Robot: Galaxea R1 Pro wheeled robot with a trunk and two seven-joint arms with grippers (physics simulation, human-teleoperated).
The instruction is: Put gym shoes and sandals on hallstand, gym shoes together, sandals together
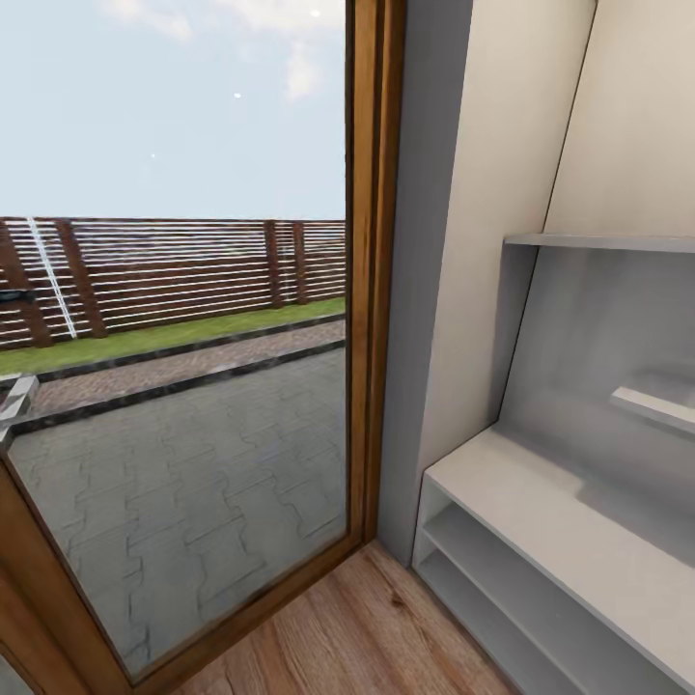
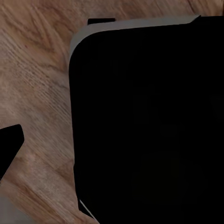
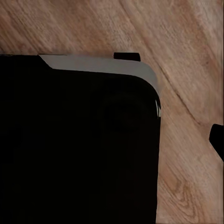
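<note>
The hallstand (image 1: 541,521) stands at the right of the head view, pale grey-white, with a bare bench top and two low open shelves (image 1: 483,569) beneath it, both bare. The corridor floor (image 1: 367,627) of light wood planks runs in front of it. The gym shoes and the sandals are out of view. Both wrist views look down on the floor (image 2: 37,84) (image 3: 186,46) past a large black body of the robot (image 2: 149,121) (image 3: 79,140). A dark tip (image 2: 9,144) sits at one edge of the left wrist view and another (image 3: 218,140) at the edge of the right wrist view.
A tall glass door (image 1: 193,386) in a wooden frame (image 1: 372,290) stands straight ahead, with paving, grass and a slatted fence outside. Floating shelves (image 1: 656,405) (image 1: 598,241) hang above the bench. A cream wall (image 1: 483,241) separates door and hallstand.
</note>
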